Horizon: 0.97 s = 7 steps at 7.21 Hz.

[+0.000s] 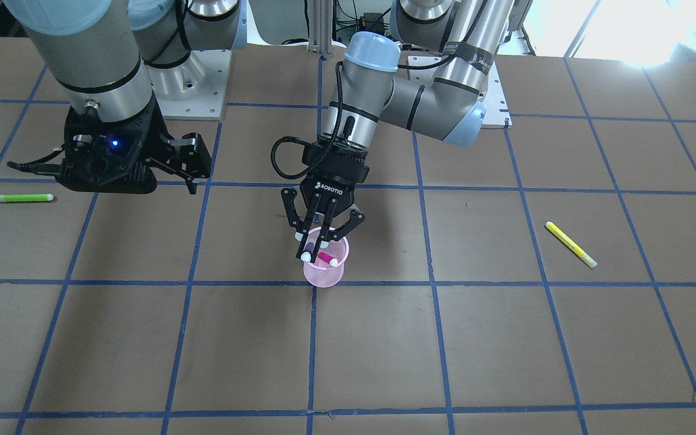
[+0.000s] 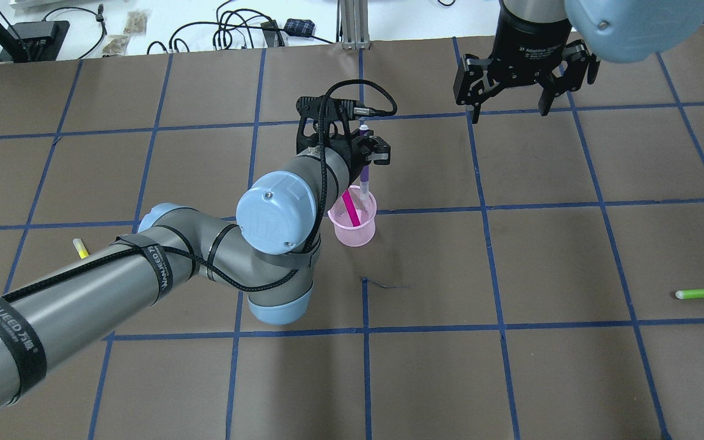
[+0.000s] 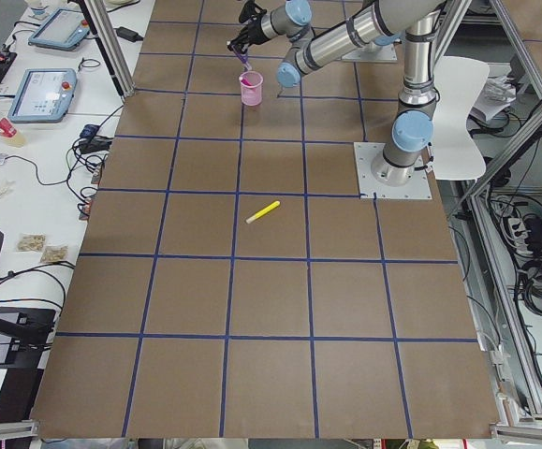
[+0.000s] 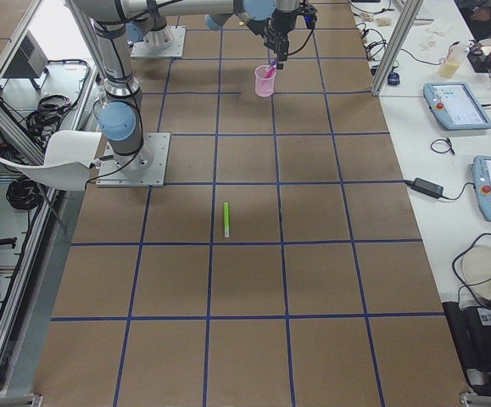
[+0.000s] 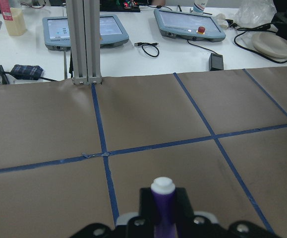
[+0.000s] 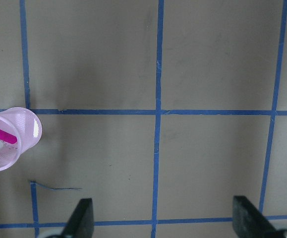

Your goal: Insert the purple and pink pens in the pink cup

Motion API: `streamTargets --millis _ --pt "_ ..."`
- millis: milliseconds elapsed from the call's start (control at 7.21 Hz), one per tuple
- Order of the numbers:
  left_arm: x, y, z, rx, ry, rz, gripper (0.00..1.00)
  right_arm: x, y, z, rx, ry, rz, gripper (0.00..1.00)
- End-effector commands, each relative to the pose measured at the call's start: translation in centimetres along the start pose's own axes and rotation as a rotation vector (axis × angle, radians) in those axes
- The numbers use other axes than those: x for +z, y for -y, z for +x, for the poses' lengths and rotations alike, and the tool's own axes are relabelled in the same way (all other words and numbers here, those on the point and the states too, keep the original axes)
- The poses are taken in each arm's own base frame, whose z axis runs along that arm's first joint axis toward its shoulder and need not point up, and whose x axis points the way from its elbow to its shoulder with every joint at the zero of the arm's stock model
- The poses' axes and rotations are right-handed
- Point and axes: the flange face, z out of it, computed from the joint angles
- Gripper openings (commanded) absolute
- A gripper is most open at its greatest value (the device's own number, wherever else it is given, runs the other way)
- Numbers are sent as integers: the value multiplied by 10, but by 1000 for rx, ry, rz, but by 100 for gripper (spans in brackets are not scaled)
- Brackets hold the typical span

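The pink mesh cup (image 1: pixel 325 275) stands near the table's middle and also shows in the overhead view (image 2: pixel 355 231) and the right wrist view (image 6: pixel 4 148). A pink pen (image 2: pixel 349 209) leans inside it. My left gripper (image 1: pixel 316 244) is above and to one side of the cup, shut on the purple pen (image 2: pixel 365 166). It holds the pen at a clear slant with the lower end inside the cup's rim. The left wrist view shows the pen's white-capped top (image 5: pixel 163 198) between the fingers. My right gripper (image 2: pixel 511 113) is open and empty, raised well to the side of the cup.
A green pen (image 1: pixel 20 197) lies on the table on my right side. A yellow pen (image 1: pixel 570 244) lies on my left side. The table is brown with blue tape grid lines. Operator tablets and cables lie beyond the far edge.
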Motion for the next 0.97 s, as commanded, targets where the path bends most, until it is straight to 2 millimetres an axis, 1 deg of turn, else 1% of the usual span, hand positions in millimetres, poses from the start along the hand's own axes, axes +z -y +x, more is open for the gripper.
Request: streamTargets --millis 0,139,277,416,554,693,832 --pt "16 -14 -3 5 5 11 0 7 2 0 0 -9 -7 100" --pt "19 -18 -5 1 24 18 0 5 0 0 2 -10 -4 100" --pt "17 -23 -8 5 82 19 0 6 -2 0 -2 -3 -9 100" --pt "16 -32 -9 8 88 1 0 3 -1 6 12 7 11 100" --pt "17 -37 -9 8 90 -8 0 -1 1 7 -7 10 40 100" --pt "17 -37 -9 10 93 -7 16 -2 0 7 -9 11 42 100" --pt "18 -39 -9 9 93 -21 99 -2 1 7 -9 13 43 100"
